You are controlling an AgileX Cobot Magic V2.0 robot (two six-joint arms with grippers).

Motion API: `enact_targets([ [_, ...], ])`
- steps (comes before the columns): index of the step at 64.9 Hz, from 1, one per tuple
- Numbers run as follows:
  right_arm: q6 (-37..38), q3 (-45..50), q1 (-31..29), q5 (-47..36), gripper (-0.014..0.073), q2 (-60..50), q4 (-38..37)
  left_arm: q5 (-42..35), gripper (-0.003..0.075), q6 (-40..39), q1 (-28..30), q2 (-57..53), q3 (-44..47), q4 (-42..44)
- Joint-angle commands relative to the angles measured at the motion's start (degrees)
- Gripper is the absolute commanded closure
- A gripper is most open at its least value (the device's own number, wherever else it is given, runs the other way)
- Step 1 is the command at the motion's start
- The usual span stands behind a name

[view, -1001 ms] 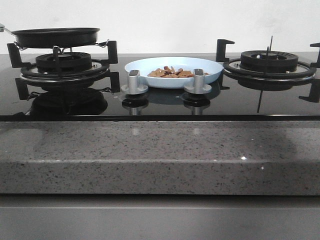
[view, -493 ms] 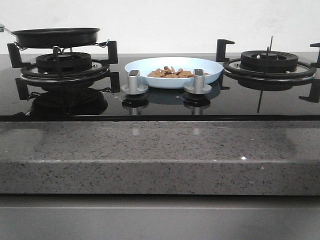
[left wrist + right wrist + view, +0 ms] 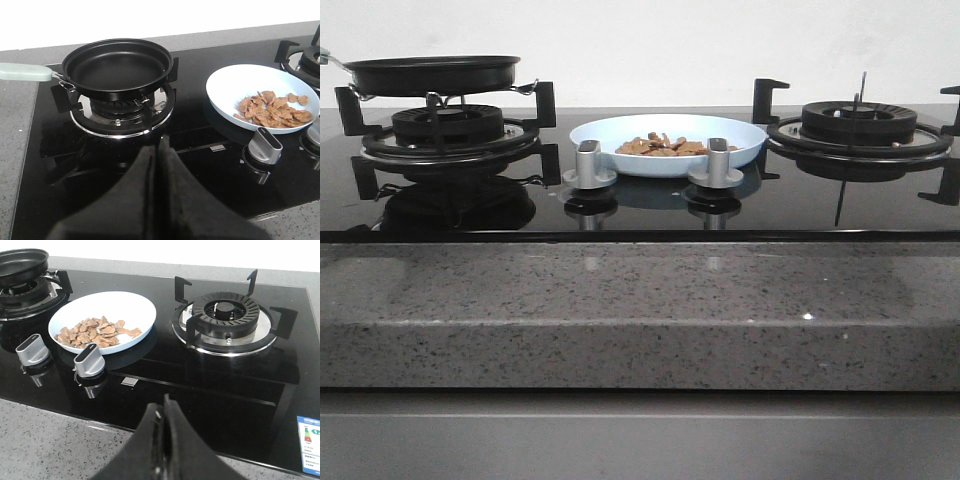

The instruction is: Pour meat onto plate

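Front view shows neither claw; wrist views show left gripper [image 3: 158, 150] and right gripper [image 3: 165, 412] pressed together, holding nothing. Meat [image 3: 663, 146] lies on plate [image 3: 740, 135]; black glass hob [image 3: 800, 205], speckled counter [image 3: 640, 310].

The left arm's black, wedge-shaped gripper [image 3: 157, 150] shows in its wrist view with its two matte fingers [image 3: 142, 172] pressed flat together along a thin seam, nothing between them. The right arm's black gripper [image 3: 165, 407] looks the same in its own wrist view, its fingers [image 3: 177, 432] meeting at a narrow point with no gap, empty. Neither arm appears in the front view, so how the arms and wrists are posed beyond the fingers is hard to tell.
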Motion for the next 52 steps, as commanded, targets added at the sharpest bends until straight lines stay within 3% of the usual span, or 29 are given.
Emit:
enact_targets([
  [1, -0.6, -1.4, -0.2, -4.3, 0.0654, 0.0, 0.5, -4.1, 0.0741, -0.5, -0.4, 0.1, -1.4, 0.1],
  [26, -0.6, -1.4, -0.2, -4.3, 0.0654, 0.0, 0.5, -4.1, 0.0741, -0.3, -0.4, 0.1, -1.4, 0.1],
  [41, -0.6, -1.4, -0.2, -4.3, 0.0654, 0.0, 0.5, -5.4, 0.0741, 15.2, -0.3, -0.6, -1.4, -12.4],
  [52, -0.6, -1.4, -0.2, -4.3, 0.0654, 0.0, 0.5, -7.1, 0.0741, 18.7, -0.3, -1.5, -0.3, -15.7],
])
